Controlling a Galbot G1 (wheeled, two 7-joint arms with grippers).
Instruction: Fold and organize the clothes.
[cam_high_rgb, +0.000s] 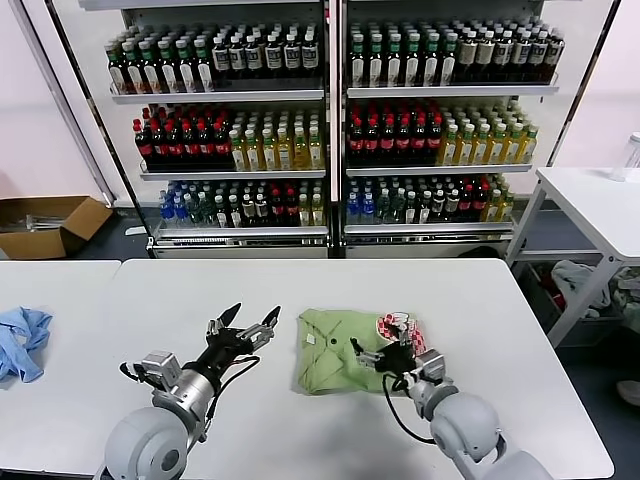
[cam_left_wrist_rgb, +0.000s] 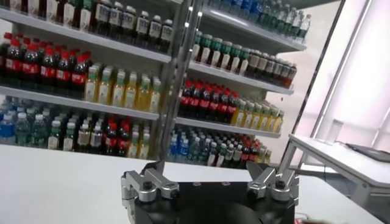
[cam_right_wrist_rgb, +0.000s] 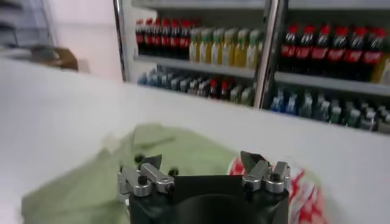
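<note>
White tabletop (cam_high_rgb: 300, 440) before stocked drink shelves (cam_high_rgb: 330, 120): a folded sage-green soft-fabric shirt (cam_high_rgb: 335, 355) is lying centre-frame — the right gripper (cam_high_rgb: 385, 355), jaws apart, is hovering over its near edge, likely releasing a fold, while the left gripper (cam_high_rgb: 245, 325) is waiting empty, spread wide, centre-left.

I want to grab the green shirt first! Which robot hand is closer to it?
Right. The right gripper hangs over the green shirt, fingers open near its red print. The left gripper hovers open beside the shirt, over bare table.

White table (cam_high_rgb: 300, 430): folded green shirt (cam_high_rgb: 340, 350) near centre; blue cloth (cam_high_rgb: 22, 340), possibly garment, at left edge.
</note>
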